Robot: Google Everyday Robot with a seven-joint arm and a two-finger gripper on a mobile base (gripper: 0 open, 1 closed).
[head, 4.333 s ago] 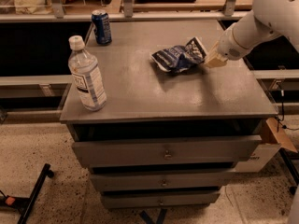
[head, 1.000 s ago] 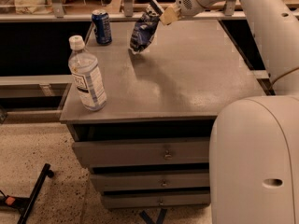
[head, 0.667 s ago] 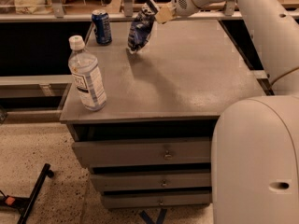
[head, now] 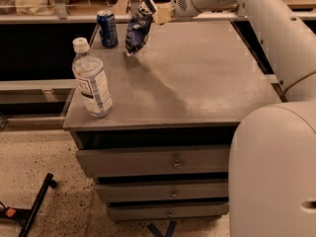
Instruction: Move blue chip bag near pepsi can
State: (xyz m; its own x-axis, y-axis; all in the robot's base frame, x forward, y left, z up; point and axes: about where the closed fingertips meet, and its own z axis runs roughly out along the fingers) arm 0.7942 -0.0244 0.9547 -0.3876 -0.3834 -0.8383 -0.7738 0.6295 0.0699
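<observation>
The blue chip bag [head: 138, 29], crumpled dark navy foil with white lettering, hangs upright from my gripper [head: 154, 13], which is shut on its top edge. Its bottom tip touches or hovers just over the grey cabinet top [head: 197, 78] at the far left. The pepsi can [head: 107, 28], dark blue with a silver rim, stands at the far left corner, a short gap to the left of the bag. My white arm reaches in from the right across the back of the top.
A clear plastic water bottle [head: 92, 81] with a white cap stands near the front left edge. The cabinet has several drawers below [head: 173, 162]. My white base [head: 274, 177] fills the lower right. A shelf with clutter runs behind the cabinet.
The bag was lifted from the right of the top and carried to the far left. In the last second it moved slightly further left toward the can.
</observation>
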